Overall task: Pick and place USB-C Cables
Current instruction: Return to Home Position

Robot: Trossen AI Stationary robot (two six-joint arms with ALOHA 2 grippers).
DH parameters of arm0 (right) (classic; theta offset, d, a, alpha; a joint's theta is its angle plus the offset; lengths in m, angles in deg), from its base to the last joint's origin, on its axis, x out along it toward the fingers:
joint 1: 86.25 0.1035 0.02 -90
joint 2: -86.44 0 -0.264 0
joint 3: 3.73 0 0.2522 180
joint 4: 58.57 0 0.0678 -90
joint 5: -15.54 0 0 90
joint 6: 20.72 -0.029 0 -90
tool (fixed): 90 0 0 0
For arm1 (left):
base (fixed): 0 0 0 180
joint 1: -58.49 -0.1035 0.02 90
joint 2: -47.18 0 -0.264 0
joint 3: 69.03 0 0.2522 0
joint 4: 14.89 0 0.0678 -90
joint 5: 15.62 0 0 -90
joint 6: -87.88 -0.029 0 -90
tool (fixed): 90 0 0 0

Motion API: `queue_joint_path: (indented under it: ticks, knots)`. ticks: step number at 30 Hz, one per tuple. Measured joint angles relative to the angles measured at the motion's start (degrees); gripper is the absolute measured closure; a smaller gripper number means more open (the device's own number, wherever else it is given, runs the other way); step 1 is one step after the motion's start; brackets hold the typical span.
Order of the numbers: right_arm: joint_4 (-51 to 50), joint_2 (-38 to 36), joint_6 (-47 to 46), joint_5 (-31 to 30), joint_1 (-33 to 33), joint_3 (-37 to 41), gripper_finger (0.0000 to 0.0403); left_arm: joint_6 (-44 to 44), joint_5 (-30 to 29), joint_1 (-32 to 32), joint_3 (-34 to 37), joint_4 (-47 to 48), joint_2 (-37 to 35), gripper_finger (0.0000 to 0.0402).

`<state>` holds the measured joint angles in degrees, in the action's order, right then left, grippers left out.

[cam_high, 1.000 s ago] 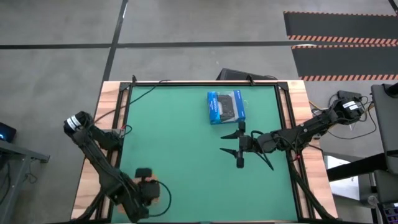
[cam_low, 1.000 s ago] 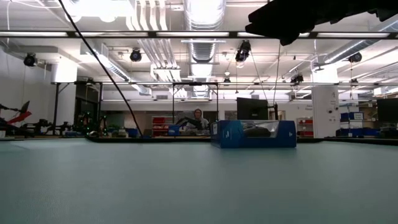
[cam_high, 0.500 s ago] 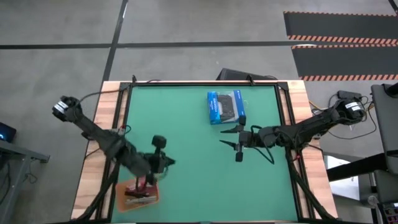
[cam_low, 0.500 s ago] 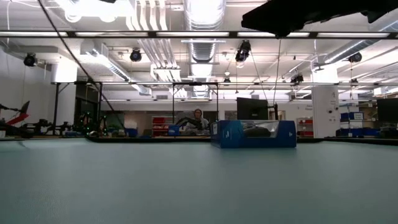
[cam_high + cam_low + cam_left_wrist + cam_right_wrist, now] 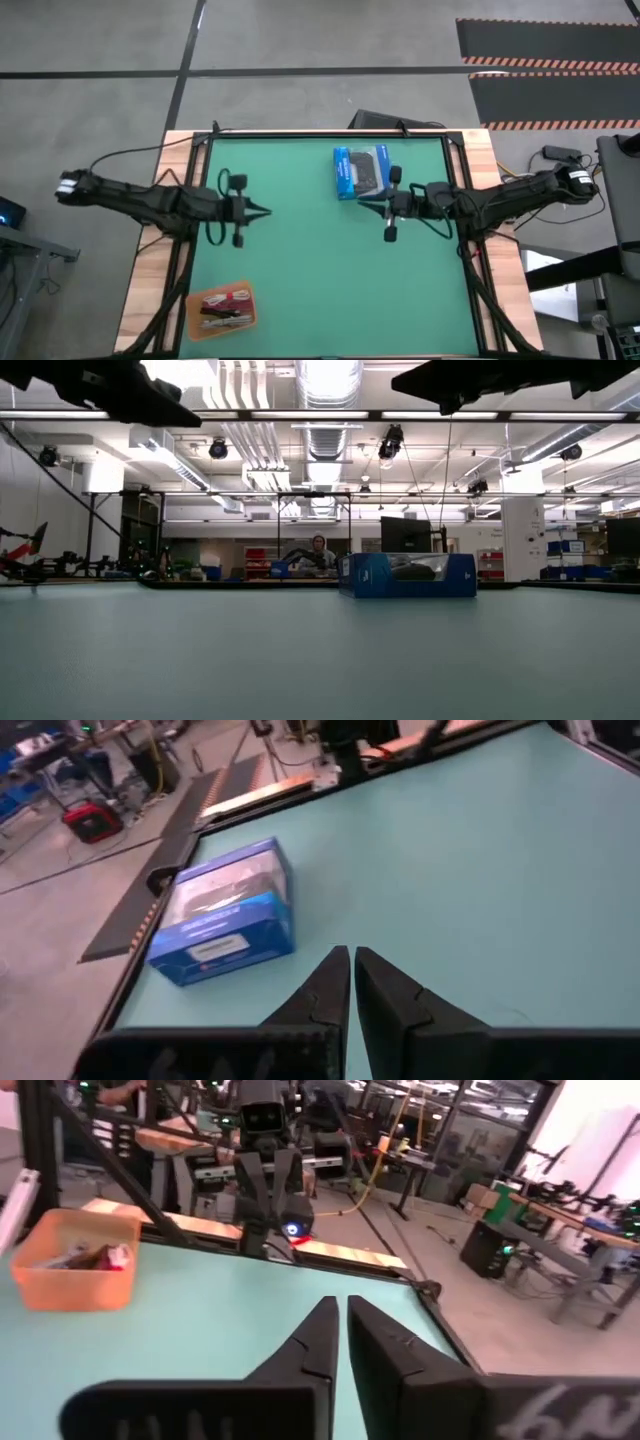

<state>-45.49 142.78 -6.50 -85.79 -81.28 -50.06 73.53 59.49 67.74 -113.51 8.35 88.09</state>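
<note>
The cables (image 5: pixel 222 306) lie heaped in the orange bin (image 5: pixel 194 318) at the near left corner of the green counter (image 5: pixel 310 270). From above they blur into one tangle. Reddish, pale and dark strands show, but I cannot tell how many there are or where one ends. The right wrist view catches the bin (image 5: pixel 70 1285) from the side. Its wall hides most of the cables (image 5: pixel 95 1258), and only a few ends show over the rim.

In the low view both arms are cut off by the top edge and appear only as dark shapes. A blue box (image 5: pixel 405 575) stands at the far side of the counter, and a person (image 5: pixel 320 550) sits far behind it, too small to make out.

The left gripper (image 5: pixel 264 211) hangs over the left half of the counter, pointing toward the middle. Its fingers (image 5: pixel 322 992) are drawn together with only a hairline slit between them, and they hold nothing. The right gripper (image 5: pixel 362 204) hangs just beside the blue box (image 5: pixel 363 172), facing the left one. Its fingers (image 5: pixel 310 1342) are likewise pressed together and hold nothing. Neither gripper touches the counter or the box.
</note>
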Motion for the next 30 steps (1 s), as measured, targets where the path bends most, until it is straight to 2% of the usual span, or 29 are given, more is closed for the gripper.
queue_joint_path:
  ticks: [4, 11, 17, 30]
  knots:
    - [-0.44, -1.68, 0.36, 1.61, -2.37, 1.18, 0.0393, -1.45, 3.07, -4.46, 2.58, -0.02, -5.41, 0.0396]
    - [-0.55, -5.74, 0.35, 2.84, -6.71, 5.06, 0.0394, -1.5, 4.04, -8.6, 6.31, 0.0, -12.32, 0.0396]
    - [-0.57, -11.3, -0.7, 6.94, -9.14, 9.09, 0.0394, 1.63, 4.19, -8.93, 10.35, -0.06, -16.87, 0.0396]
    - [-2.71, -27.69, -0.2, 6.87, -9.46, 18.75, 0.0394, 8.04, 4.21, -8.93, 17.71, -0.08, -29.47, 0.0396]
